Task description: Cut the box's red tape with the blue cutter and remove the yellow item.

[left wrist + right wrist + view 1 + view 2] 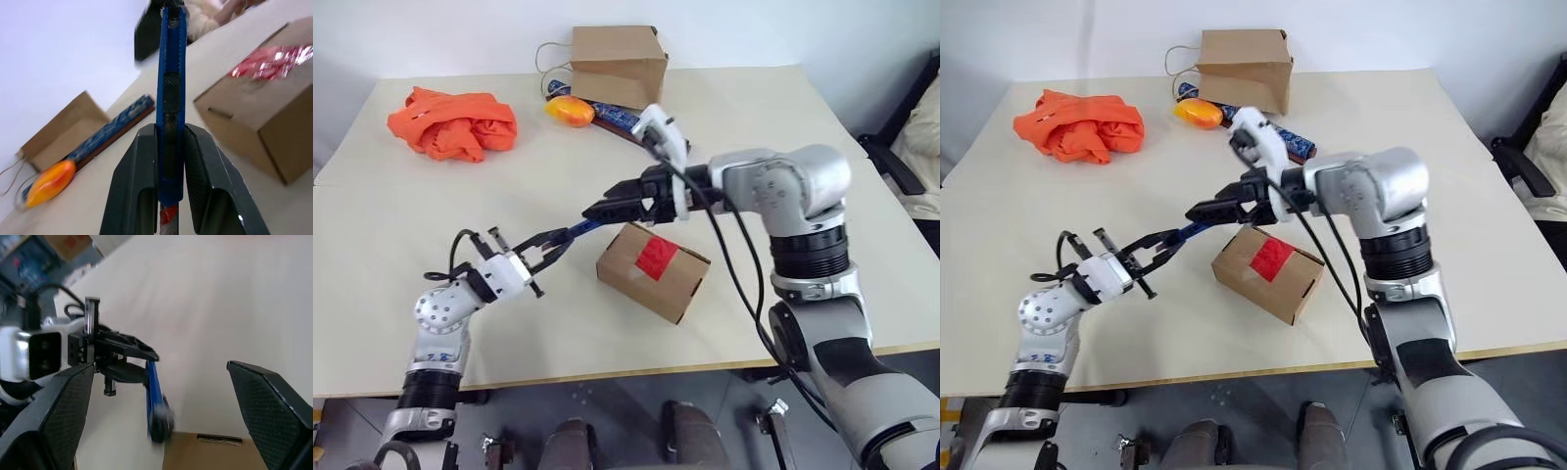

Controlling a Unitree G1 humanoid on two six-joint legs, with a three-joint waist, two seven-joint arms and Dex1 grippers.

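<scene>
A plain office or lab: pale table [401, 294] against a white wall, dark chair [901, 157] alongside.

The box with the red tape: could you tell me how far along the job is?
Done: the left gripper holds the blue cutter clear of the table. In hand: the right gripper stands open near the cutter's far end. Left: the red tape looks uncut on the closed box; the yellow item is still to come out.

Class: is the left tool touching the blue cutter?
Touching: the left wrist view shows the left tool clamped on both sides of the blue cutter.
</scene>
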